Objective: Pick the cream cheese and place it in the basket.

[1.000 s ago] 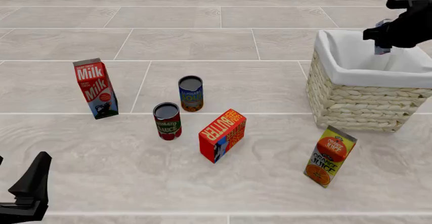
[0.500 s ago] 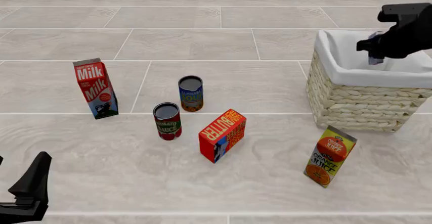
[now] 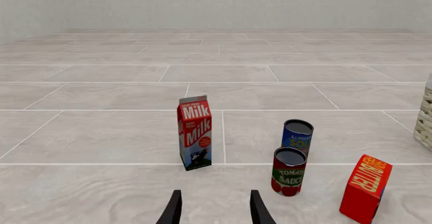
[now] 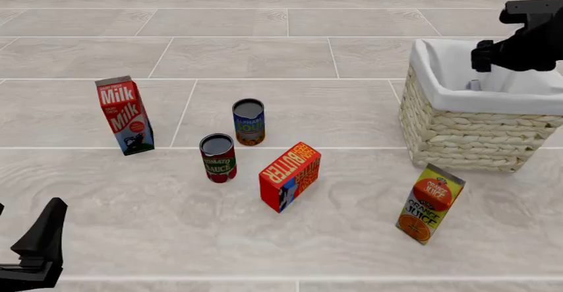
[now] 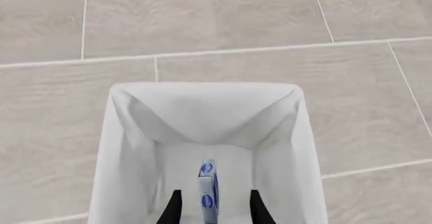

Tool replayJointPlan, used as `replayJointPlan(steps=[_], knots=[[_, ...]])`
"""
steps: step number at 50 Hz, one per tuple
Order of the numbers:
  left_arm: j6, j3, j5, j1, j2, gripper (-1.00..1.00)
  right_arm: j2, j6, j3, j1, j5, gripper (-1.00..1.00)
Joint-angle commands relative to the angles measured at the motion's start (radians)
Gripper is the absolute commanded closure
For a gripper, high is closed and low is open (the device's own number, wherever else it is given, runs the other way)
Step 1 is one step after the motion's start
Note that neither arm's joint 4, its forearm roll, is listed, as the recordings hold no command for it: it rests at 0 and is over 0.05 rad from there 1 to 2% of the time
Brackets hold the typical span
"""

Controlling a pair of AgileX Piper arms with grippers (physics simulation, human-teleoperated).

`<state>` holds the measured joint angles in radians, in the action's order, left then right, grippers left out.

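The cream cheese (image 5: 208, 183), a thin pale blue-and-white box, stands on edge inside the basket (image 5: 202, 87), down between the white liner walls. My right gripper (image 5: 214, 196) hangs over the basket's inside with its fingers spread wide on either side of the box, touching neither face. In the front view the basket (image 4: 466, 134) sits at the far right and the right gripper (image 4: 489, 66) hovers just above its rim. Down at the near left corner my left gripper (image 4: 39, 252) is open and holds nothing; its fingers (image 3: 174, 209) point toward the milk carton.
On the floor stand a milk carton (image 4: 123, 115), an alphabet soup can (image 4: 249, 122), a tomato sauce can (image 4: 218, 158), a red-orange butter box (image 4: 291, 176) and an orange juice carton (image 4: 430, 202) just in front of the basket.
The right gripper came down toward the basket with the cream cheese, then let it go; the box now sits lower inside the liner. The left arm has not moved.
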<state>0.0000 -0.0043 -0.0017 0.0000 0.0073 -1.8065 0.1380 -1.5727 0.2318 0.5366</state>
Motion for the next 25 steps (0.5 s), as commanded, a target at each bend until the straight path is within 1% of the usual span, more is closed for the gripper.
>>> replayJointPlan(steps=[1, 14, 21, 22, 25], knots=[[0.0, 0.0, 0.0, 0.0, 0.0, -1.0, 0.014, 0.007, -0.018, 0.004, 0.007, -1.0], [0.0, 0.0, 0.0, 0.0, 0.0, -1.0, 0.068, 0.026, 0.041, -0.002, -0.007, -1.0], [0.0, 0.0, 0.0, 0.0, 0.0, -1.0, 0.161, 0.027, 0.142, -0.021, -0.053, -1.0], [0.0, 0.0, 0.0, 0.0, 0.0, -1.0, 0.162, 0.027, 0.142, -0.021, -0.053, -1.0], [0.0, 0.0, 0.0, 0.0, 0.0, -1.0, 0.209, 0.032, 0.2, -0.026, -0.084, -1.0]])
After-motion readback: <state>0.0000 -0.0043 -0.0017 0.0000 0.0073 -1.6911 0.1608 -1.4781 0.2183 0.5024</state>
